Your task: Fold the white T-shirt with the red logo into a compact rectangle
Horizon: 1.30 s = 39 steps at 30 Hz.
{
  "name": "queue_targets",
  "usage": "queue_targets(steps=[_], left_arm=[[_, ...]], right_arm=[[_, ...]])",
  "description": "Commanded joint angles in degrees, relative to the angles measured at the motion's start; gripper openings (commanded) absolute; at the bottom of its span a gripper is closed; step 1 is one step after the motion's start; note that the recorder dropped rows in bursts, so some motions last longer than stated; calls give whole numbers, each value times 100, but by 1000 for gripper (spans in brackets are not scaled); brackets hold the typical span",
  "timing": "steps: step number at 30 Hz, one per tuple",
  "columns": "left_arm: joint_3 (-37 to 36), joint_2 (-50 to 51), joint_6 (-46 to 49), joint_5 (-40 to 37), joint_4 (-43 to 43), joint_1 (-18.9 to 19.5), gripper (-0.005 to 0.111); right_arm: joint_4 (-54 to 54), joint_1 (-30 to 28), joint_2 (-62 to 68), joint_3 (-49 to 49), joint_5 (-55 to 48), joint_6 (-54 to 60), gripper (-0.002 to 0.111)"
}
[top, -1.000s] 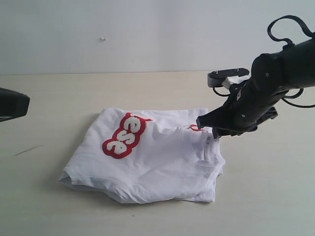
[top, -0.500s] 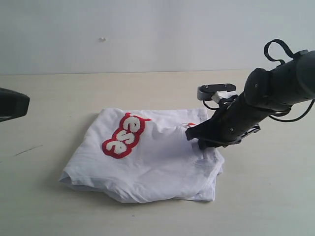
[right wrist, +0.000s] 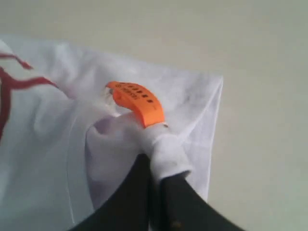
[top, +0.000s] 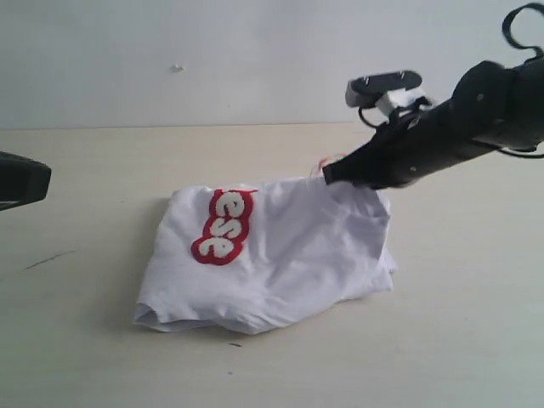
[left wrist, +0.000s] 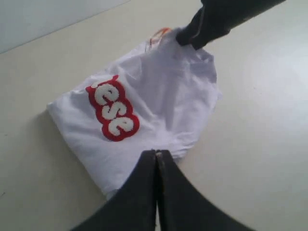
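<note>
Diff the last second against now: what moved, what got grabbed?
The right hand shut on the white T-shirt beside the orange neck tag and lifted that edge up and back; the shirt's left end slid right. Unchanged: left hand shut, off the shirt; red logo face up.

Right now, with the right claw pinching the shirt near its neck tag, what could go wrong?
1. The right claw grips only a small bunch of the white T-shirt beside the orange neck tag; it may slip out under a pull.
2. The left claw is shut and off the cloth, so nothing pins the shirt; a pull may drag the folded stack and loosen it.
</note>
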<state>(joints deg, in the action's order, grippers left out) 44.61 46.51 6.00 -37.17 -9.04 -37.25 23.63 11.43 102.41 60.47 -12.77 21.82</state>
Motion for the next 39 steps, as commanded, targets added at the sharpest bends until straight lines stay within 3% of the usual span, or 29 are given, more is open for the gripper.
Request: queue_targets(steps=[1, 7, 13, 16, 34, 36, 39], left_arm=[[-11, -48, -48, 56, 43, 14, 0], [-11, -48, -48, 56, 88, 14, 0], [-11, -48, -48, 82, 93, 14, 0], [-11, -48, -48, 77, 118, 14, 0], [-11, -48, -48, 67, 116, 14, 0], [-11, -48, -48, 55, 116, 14, 0], [-11, -48, -48, 45, 116, 14, 0]], right_arm=[[-7, -8, -295, -8, 1161, 566, 0], [-418, -8, 342, 159, 2161, 662, 2], [-910, 20, 1196, 728, 2198, 662, 31], [-832, 20, 1469, 1062, 2198, 662, 38], [252, -350, 629, 1324, 1238, 650, 38], [283, -350, 615, 1324, 753, 640, 31], [338, -238, 773, 1324, 67, 640, 9]])
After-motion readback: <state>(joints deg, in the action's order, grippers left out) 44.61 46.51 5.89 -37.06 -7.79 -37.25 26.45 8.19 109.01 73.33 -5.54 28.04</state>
